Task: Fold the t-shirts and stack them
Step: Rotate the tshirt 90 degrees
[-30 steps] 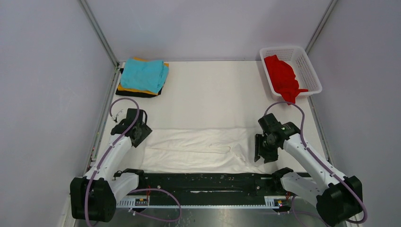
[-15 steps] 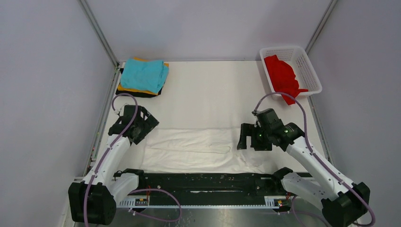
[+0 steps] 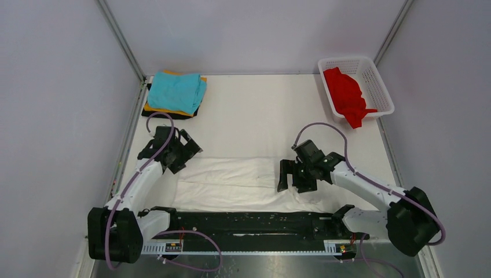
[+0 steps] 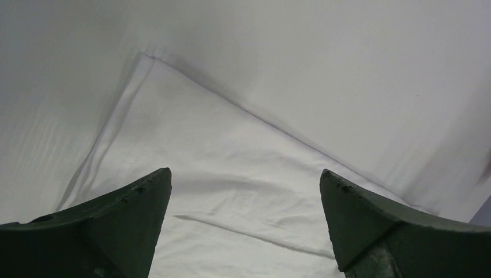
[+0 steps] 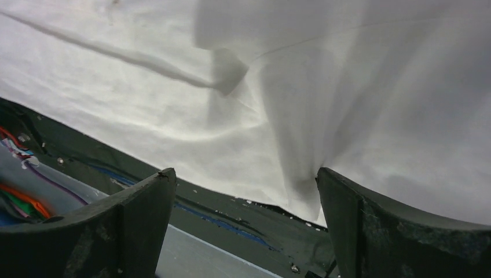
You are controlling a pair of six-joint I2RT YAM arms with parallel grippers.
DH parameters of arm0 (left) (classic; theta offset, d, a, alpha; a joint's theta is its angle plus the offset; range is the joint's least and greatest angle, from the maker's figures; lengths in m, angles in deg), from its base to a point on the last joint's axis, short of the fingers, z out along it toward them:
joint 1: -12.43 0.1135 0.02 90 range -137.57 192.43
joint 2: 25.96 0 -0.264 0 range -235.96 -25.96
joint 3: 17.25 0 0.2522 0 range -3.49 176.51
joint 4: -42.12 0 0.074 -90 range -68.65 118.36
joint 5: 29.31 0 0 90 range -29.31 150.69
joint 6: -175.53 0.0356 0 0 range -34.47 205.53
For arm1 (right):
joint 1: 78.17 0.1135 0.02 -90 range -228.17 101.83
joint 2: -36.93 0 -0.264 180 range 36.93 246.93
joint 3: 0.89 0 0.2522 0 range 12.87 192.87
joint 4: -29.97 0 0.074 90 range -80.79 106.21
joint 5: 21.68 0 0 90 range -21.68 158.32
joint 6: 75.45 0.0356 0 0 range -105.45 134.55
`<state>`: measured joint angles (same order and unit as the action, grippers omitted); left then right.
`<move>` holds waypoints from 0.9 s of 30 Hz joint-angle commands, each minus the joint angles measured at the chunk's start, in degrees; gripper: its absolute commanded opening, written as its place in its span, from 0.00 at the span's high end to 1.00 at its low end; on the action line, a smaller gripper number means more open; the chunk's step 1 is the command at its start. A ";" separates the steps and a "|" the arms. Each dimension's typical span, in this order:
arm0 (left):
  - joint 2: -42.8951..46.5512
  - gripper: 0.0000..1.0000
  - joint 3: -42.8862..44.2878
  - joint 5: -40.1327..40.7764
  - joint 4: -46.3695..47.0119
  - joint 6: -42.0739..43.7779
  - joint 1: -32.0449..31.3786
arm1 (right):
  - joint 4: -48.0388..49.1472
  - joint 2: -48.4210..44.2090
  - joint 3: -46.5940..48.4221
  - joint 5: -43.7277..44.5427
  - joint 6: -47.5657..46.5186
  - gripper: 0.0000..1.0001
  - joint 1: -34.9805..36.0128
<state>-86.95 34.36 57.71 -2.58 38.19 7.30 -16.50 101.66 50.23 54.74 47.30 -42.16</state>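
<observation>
Top external view: left pincer (image 3: 190, 150) and right pincer (image 3: 289, 180) gape empty above the creased, soft white t-shirt (image 3: 231, 180).

We see white arms (image 3: 136, 185) with black joints (image 3: 410, 223). Lilac cables (image 3: 324, 126) loop along both. Tool fingers (image 4: 116, 231) are dark wedges.

**Lighting and picture quality: even, diffuse, low contrast**

Top view: bright, soft light is coming from above, with no hard glare. The arms are casting only faint grey shadows on the white table (image 3: 260, 110). The white t-shirt (image 3: 231, 179) is nearly blending into it, with thin shadow lines marking its edges.

Left wrist view: the upper left corner is falling into grey shade. The left gripper (image 4: 245, 191) is rendering dark and soft-edged.

Right wrist view: a broad shadow is lying across the cloth at centre right. The right gripper (image 5: 245, 185) is blurring at close range.
</observation>
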 commanded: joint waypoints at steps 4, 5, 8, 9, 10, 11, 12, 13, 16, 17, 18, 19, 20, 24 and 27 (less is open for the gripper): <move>-4.23 0.01 -0.22 -3.87 5.45 1.38 0.01 | 8.49 9.08 -3.11 -3.27 2.72 0.00 0.29; -4.90 0.01 -0.11 -3.79 5.40 1.59 -0.10 | 8.54 10.57 -2.82 -3.22 2.44 0.01 0.22; -6.85 0.01 0.19 -3.43 5.23 2.17 -0.06 | 6.46 14.09 -0.86 -1.41 1.27 0.01 0.17; -7.52 0.01 0.19 -3.20 5.18 2.30 -0.06 | 5.79 14.85 -0.24 -0.39 0.91 0.01 0.19; -8.03 0.01 0.13 -2.98 5.27 2.39 -0.10 | 5.50 15.10 0.33 1.05 0.57 0.00 -0.05; -8.36 0.01 -0.02 -2.66 5.32 2.49 -0.03 | 5.54 15.23 0.86 2.01 0.38 0.01 -0.29; -8.72 0.01 -0.16 -2.33 5.38 2.58 0.01 | 5.87 15.57 1.29 2.69 0.17 0.01 -0.64; -9.10 0.01 -0.35 -1.83 5.48 2.59 -0.02 | 6.40 16.32 1.78 3.13 -0.06 0.00 -1.25; -9.96 0.01 -1.10 -0.07 5.03 2.21 -0.06 | 7.23 20.90 4.70 2.76 -1.29 0.01 -4.27; -10.02 0.01 -1.49 0.22 4.97 2.10 -0.05 | 7.50 22.93 6.06 2.58 -1.50 0.01 -5.80; -9.88 0.01 -2.06 0.52 4.87 1.84 -0.06 | 8.19 24.90 7.58 2.19 -1.86 0.01 -7.32; -9.64 0.01 -2.78 0.68 4.96 1.47 -0.04 | 9.15 26.85 9.19 1.85 -2.11 0.01 -8.99; -9.34 0.01 -3.52 0.73 5.06 1.19 -0.06 | 9.69 29.02 11.51 1.27 -2.26 0.01 -10.67; -8.99 0.01 -5.01 -2.13 4.59 -0.66 -0.07 | 8.52 38.45 24.29 -0.77 -2.78 0.00 -14.91; -8.28 0.01 -7.32 -4.07 6.62 -3.16 -0.94 | 4.69 46.50 35.96 -0.37 -3.89 0.01 -15.73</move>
<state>-96.27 30.05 56.05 1.74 38.39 7.26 -14.31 139.15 75.02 49.80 47.63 -56.54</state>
